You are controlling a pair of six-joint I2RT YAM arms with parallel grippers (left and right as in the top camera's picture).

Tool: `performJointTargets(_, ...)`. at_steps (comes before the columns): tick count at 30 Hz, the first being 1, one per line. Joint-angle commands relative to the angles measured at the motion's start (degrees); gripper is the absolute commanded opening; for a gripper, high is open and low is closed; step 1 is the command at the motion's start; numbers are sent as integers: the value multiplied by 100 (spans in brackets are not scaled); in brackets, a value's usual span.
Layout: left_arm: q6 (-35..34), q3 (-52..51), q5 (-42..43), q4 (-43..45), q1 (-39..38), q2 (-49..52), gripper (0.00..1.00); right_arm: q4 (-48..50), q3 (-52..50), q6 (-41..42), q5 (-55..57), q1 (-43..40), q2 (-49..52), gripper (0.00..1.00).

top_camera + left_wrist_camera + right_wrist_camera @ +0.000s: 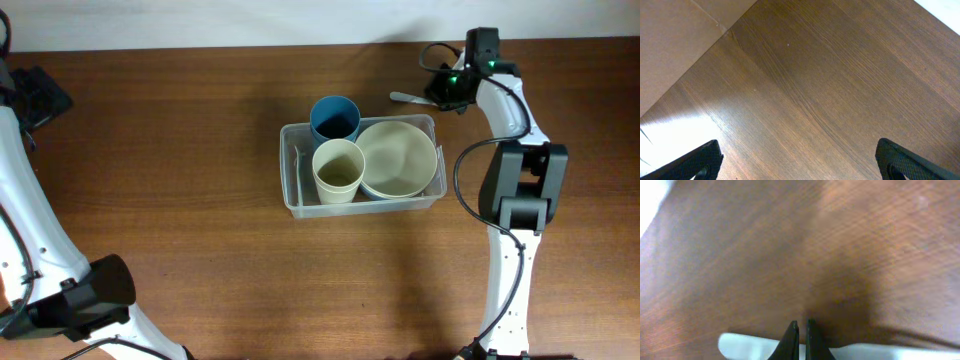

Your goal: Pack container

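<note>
Right fingers (791,340): pressed together, tips low over a pale utensil (404,98); whether they pinch it, I cannot tell.
Utensil: flat on the counter (150,150), just beyond the far right corner of the container (288,170).
Container: mid-counter, holding a blue cup (334,118), cream cup (338,168) and cream bowl (398,158).
Doing it well: probably secure the handle firmly, lift above the rim, and aim for the free strip along the left wall.
Left fingers (700,160): spread wide, empty, well apart.
</note>
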Motion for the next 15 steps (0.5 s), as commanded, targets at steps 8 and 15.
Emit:
performJointTargets(8, -76, -44, 2, -7, 35, 61, 100, -1226, -170, -1220, 632, -306, 238, 4)
performJointTargets(15, -76, -44, 2, -7, 33, 61, 100, -2098, -170, -1816, 1088, -682, 238, 4)
